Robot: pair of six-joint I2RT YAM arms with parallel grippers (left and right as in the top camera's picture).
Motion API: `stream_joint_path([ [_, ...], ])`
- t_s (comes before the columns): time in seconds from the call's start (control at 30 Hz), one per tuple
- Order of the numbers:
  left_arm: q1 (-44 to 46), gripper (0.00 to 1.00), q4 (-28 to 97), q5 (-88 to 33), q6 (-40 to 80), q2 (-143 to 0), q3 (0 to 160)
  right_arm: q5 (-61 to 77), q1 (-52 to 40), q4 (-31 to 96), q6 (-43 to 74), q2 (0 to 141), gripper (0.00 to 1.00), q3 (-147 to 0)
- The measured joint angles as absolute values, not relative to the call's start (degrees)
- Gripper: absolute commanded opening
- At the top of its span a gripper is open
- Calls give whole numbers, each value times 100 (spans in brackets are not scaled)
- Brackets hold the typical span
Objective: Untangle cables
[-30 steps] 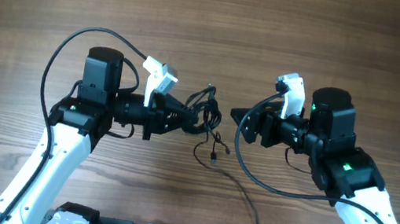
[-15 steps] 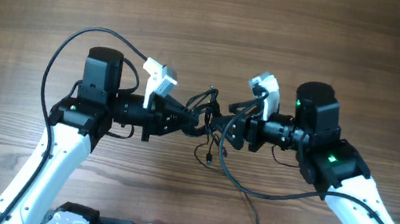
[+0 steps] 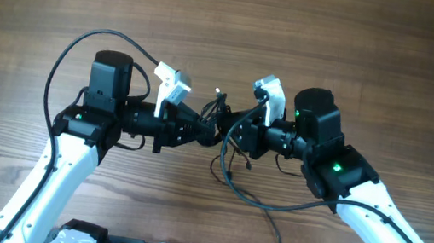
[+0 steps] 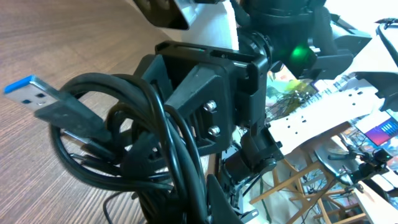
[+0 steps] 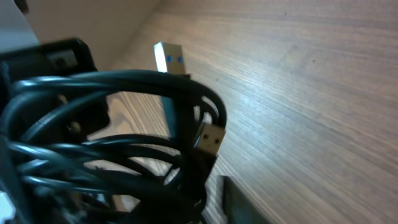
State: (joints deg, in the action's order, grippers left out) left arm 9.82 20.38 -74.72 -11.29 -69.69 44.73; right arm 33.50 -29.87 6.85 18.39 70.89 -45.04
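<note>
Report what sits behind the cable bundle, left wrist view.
Behind the cables: the right gripper's black body and wooden table. Its fingertips are hidden by the loops.

The cables point(image 3: 218, 127) are thin black wires bunched in a tangled knot of overlapping loops above the middle of the table point(image 3: 364, 57). A USB plug point(image 4: 43, 99) with a blue insert sticks out of the bunch, a small gold-coloured plug point(image 5: 209, 138) sits among the loops, and one loose strand point(image 3: 272, 231) trails toward the near table edge
</note>
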Motion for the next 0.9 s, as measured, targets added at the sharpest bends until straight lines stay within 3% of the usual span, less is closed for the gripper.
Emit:
stream_joint_path([
  [0.1,972,7,2016,-7476,-1129,-6971,4473,3310,-3024,414,2005,7094,5,-4501],
  [0.2,956,26,2003,-7550,-1109,-6971,4473,3356,-3022,292,2001,7107,5,-4501],
  [0.33,963,74,2036,-7666,-1131,-6971,4475,3269,-2956,672,1774,7116,5,-4504],
  [0.37,963,97,2036,-7660,-1144,-6971,4473,3210,-2952,845,1686,7116,5,-4501],
  [0.6,969,100,1964,-7382,-884,-6969,4473,2928,-2941,1437,967,7118,4,-4501],
  [0.8,974,100,1562,-6145,458,-6969,4473,2908,-2941,1439,718,7118,4,-4501],
  [0.9,974,89,1354,-5808,967,-6969,4473,2908,-2941,1452,628,7118,5,-4501],
])
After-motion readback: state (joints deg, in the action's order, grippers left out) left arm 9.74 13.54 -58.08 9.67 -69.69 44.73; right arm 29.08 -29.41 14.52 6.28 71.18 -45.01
